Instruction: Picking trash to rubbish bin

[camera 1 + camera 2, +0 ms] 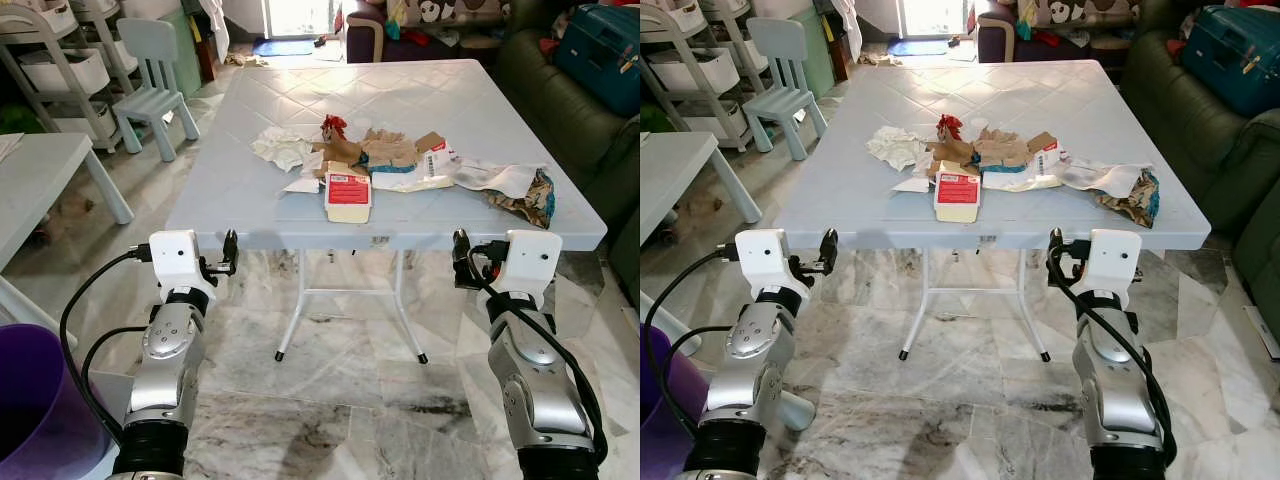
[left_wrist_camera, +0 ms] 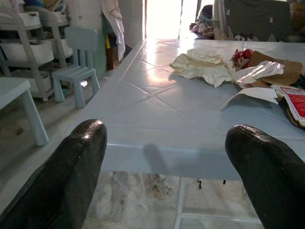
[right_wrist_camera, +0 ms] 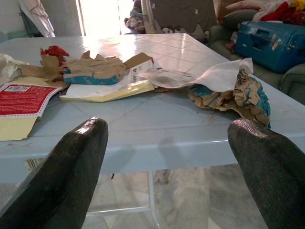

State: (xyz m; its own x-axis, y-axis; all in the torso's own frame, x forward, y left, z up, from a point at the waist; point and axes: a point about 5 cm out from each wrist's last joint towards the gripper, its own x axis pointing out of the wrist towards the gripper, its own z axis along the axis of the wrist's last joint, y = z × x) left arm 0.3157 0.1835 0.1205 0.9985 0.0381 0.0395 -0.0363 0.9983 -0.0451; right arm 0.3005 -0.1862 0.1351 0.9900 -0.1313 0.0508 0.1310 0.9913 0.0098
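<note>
Trash lies across the middle of a pale blue table (image 1: 250, 215). It includes crumpled white paper (image 1: 283, 146), torn brown paper with a red scrap (image 1: 350, 145), a flat red and yellow carton (image 1: 348, 195), a white wrapper (image 1: 490, 176) and a crumpled brown and blue wrapper (image 1: 530, 202). A purple rubbish bin (image 1: 35, 400) stands on the floor at my lower left. My left gripper (image 1: 229, 253) is open just short of the table's near edge. My right gripper (image 1: 461, 258) is open at the same edge, with the brown and blue wrapper (image 3: 238, 98) ahead of it. Both hold nothing.
A white side table (image 1: 40, 165) stands to the left, with a pale child's chair (image 1: 155, 80) and shelf racks (image 1: 60, 60) behind it. A dark green sofa (image 1: 560, 110) with a blue suitcase (image 1: 600, 45) lines the right side. Marble floor (image 1: 340, 400) lies under the table.
</note>
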